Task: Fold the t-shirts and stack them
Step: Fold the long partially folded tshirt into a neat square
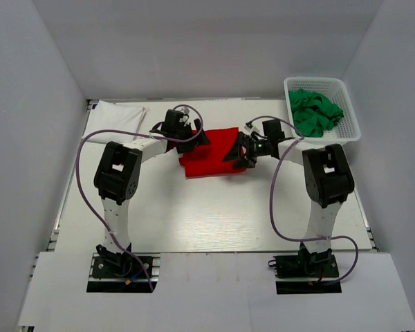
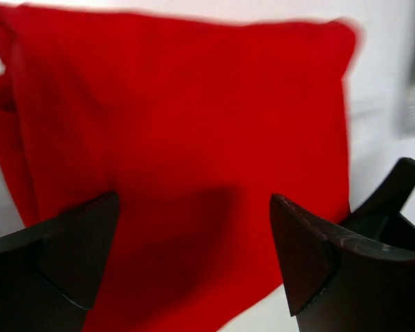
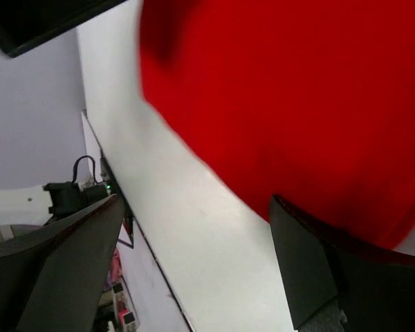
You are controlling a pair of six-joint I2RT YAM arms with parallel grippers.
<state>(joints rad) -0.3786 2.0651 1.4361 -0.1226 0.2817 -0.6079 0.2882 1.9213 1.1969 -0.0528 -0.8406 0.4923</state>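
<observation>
Red shirt [image 1: 211,155] lies folded mid-frame on surface [image 1: 194,214], your left claw [image 2: 194,214] at its left edge, right claw [image 3: 194,207] at its right, both gaping, nothing clamped. Cloth likely light, limp, sagging: pinch corners through all layers. Green shirts [image 1: 315,111] upper right.

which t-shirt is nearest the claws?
The red t-shirt, lying at table centre between the left claw and right claw. The white t-shirt lies apart at the far left; the green t-shirts are bunched in the basket.
</observation>
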